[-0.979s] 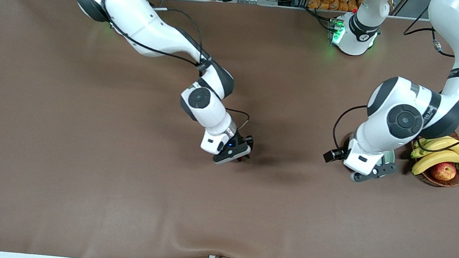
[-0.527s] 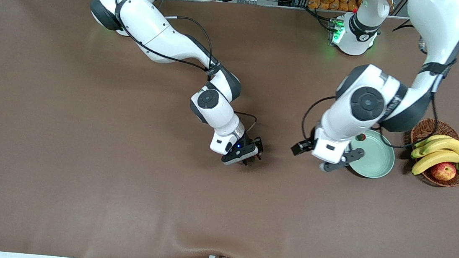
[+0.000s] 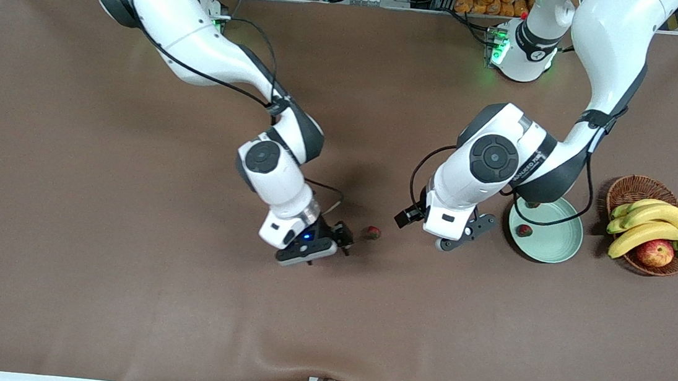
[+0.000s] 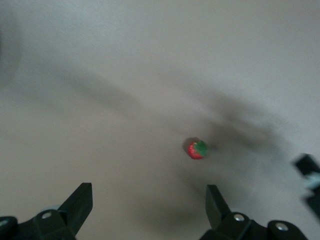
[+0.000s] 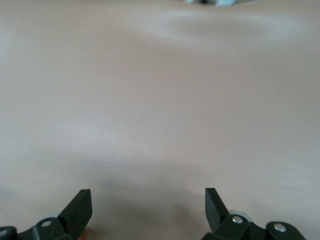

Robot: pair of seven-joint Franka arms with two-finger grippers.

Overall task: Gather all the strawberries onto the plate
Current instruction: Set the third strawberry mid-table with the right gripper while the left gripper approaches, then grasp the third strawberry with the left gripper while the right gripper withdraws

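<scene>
Three strawberries are visible: small red berries with dark green caps. One strawberry (image 3: pixel 372 232) (image 4: pixel 197 149) lies on the brown table (image 3: pixel 120 269), between the two grippers. A second berry (image 3: pixel 523 231) sits in the pale mint-green plate (image 3: pixel 557 252), which stands beside the wicker basket (image 3: pixel 638 188) of bananas (image 3: pixel 647 223) and an apple (image 3: pixel 654 252), toward the left arm's end of the table. A third berry (image 3: pixel 532 204) shows at the plate's rim, half hidden by the left arm's cable.

The right gripper (image 3: pixel 334 240) (image 5: pixel 148 210) hangs well above the table beside the lone strawberry, fingers spread and empty. The left gripper (image 3: pixel 466 231) (image 4: pixel 149 212) hovers over bare table between that strawberry and the plate, fingers likewise spread with nothing between them. In the front view both grippers' fingertips are largely covered by their own wrists.

Compared with a second ago, the right gripper, then closed over a red object, has released it and drawn back toward its own end; the left arm, which then covered the plate, has swung off it toward the middle.
</scene>
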